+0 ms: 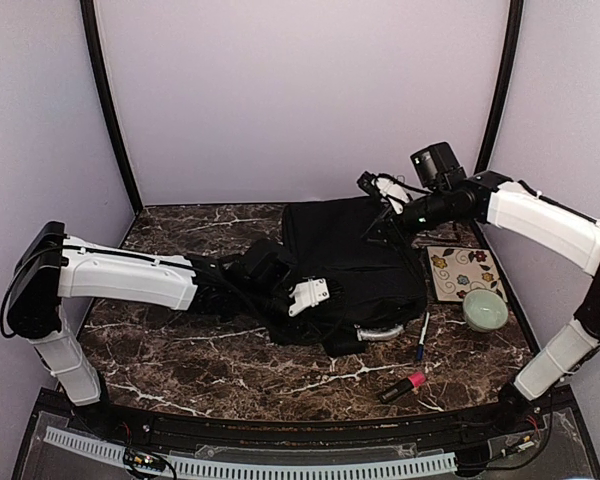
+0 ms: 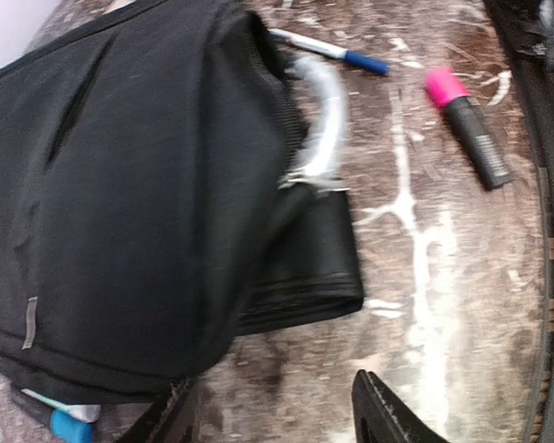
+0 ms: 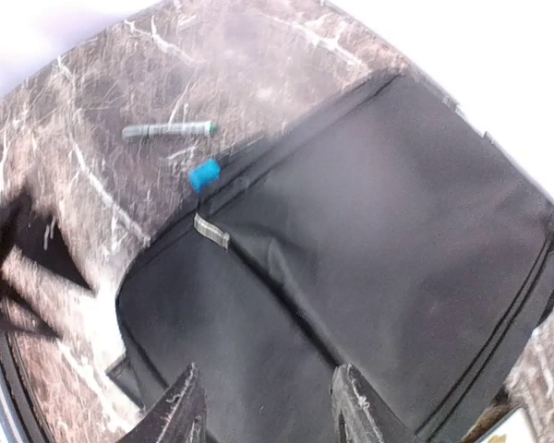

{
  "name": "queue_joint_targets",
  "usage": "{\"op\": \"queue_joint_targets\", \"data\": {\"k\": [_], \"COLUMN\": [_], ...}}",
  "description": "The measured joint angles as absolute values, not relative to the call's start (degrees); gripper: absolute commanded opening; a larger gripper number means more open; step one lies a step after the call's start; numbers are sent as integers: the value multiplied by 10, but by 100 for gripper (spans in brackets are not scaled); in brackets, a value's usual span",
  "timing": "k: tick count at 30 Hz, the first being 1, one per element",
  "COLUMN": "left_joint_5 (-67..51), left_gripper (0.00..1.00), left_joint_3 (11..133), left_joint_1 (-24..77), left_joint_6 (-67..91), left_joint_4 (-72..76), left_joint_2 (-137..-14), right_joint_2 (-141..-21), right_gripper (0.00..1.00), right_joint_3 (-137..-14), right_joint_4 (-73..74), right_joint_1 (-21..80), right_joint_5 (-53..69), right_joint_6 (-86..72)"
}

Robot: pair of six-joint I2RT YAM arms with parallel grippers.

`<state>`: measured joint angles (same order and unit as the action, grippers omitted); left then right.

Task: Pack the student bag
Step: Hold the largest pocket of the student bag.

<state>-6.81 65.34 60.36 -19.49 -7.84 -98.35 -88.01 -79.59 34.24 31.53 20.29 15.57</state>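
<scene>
Student bag [image 1: 352, 262] lay flat at table centre, with its grey handle loop [image 2: 323, 120] toward the near edge. Left gripper [image 2: 277, 423] hung at the bag's near-left edge, jaws apart, nothing between them. Right gripper [image 3: 268, 415] hovered over the far-right corner, likewise spread and empty; contact with the fabric not discernible.

Loose outside the bag:
- blue-capped pen [image 2: 328, 51], just beside the loop
- pink highlighter [image 2: 468, 125], nearer the table edge
- green marker [image 3: 166, 130], on bare marble
- blue object [image 3: 204, 173], half under the bag's edge

Risks, as judged:
- No opening showed in any view, so a pinch on slack fabric would probably raise a fold or drag the whole bag.
- A drag could sweep the pen and highlighter toward the edge, or bury the blue object.
- Green bowl [image 1: 485, 310] sat near the right arm, so a wide swing might knock it
</scene>
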Motion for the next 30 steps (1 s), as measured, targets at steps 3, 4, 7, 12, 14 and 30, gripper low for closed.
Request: {"op": "queue_joint_targets", "data": {"k": [3,4,7,12,14,30], "left_joint_5": [-37,-32,-31,-50,-51,-41], "left_gripper": [63,63,63,55,50,0], "left_joint_3": [657,663,689,755,772,800], "left_joint_1": [592,588,586,587,588,590], "left_joint_6": [-218,-226,-250,-301,-313,-309], "left_joint_4": [-71,-70,-64,-69,-68,-46], "left_joint_2": [-988,-993,-1019,-1094,-1116,-1150], "right_joint_2": [-853,-848,-844,-820,-811,-962], "right_gripper": [47,48,49,56,56,51], "right_joint_3": [-740,-725,-699,-657,-638,-636], "right_joint_4": [347,350,366,406,413,406], "right_joint_1": [314,313,304,253,250,215], "right_joint_5": [202,198,188,172,166,88], "right_joint_6": [170,174,185,210,218,221]}}
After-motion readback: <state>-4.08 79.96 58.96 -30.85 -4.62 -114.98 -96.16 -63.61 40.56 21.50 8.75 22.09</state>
